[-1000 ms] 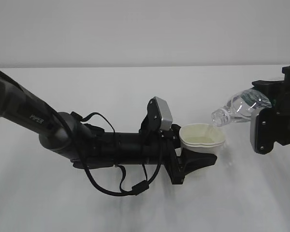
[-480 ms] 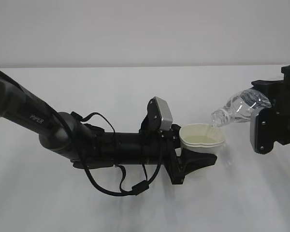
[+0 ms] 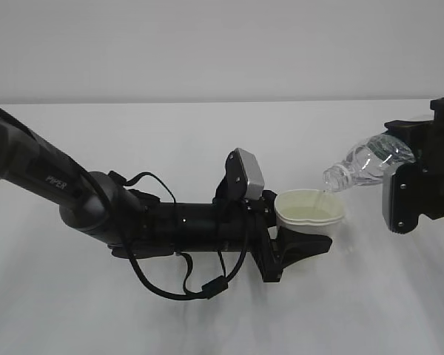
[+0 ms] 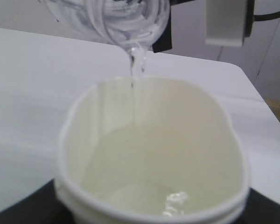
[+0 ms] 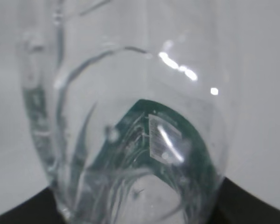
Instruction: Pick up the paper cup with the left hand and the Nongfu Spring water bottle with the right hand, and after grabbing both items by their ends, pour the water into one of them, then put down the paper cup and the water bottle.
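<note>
- The pour was on: the small clear ribbed plastic water bottle (image 3: 370, 164) with its dark green label band lay tipped, mouth down-left over the cup
- The right black gripper (image 3: 418, 177) was clamped round the bottle's base end, up at the right of the white table (image 3: 133, 310)
- A thin clear stream of water (image 4: 136, 65) dropped inside the far rim
- The small cream-white tapered paper cup (image 3: 309, 211), squeezed oval, sat gripped in the left black gripper (image 3: 300, 240) above the table, partly filled
- Judged step: pouring, well along
- Next call: tip the bottle back upright to cut the stream, keep the cup level, then lower both to the table
</note>
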Motion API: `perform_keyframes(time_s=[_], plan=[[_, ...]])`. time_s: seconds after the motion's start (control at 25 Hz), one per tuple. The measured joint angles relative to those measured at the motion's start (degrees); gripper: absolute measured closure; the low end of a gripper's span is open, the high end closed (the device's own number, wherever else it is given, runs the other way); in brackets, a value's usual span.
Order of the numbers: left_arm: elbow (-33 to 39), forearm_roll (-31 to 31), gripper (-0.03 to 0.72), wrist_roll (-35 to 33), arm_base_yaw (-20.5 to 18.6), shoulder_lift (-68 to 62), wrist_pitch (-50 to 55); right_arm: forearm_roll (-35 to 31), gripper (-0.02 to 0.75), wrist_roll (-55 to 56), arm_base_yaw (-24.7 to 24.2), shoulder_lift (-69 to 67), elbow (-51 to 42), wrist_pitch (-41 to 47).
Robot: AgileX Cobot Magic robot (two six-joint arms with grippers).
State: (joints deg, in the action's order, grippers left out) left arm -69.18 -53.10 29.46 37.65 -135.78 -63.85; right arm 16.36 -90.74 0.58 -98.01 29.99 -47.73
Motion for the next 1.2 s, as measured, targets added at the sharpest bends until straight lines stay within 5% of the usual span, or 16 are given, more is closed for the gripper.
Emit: perform_keyframes(time_s=[1.2], plan=[[-0.95,0.70,0.258,0.00,0.00,-0.04,0.85,1.26,0.363,2.39,0.00,0.00,0.00,0.00]])
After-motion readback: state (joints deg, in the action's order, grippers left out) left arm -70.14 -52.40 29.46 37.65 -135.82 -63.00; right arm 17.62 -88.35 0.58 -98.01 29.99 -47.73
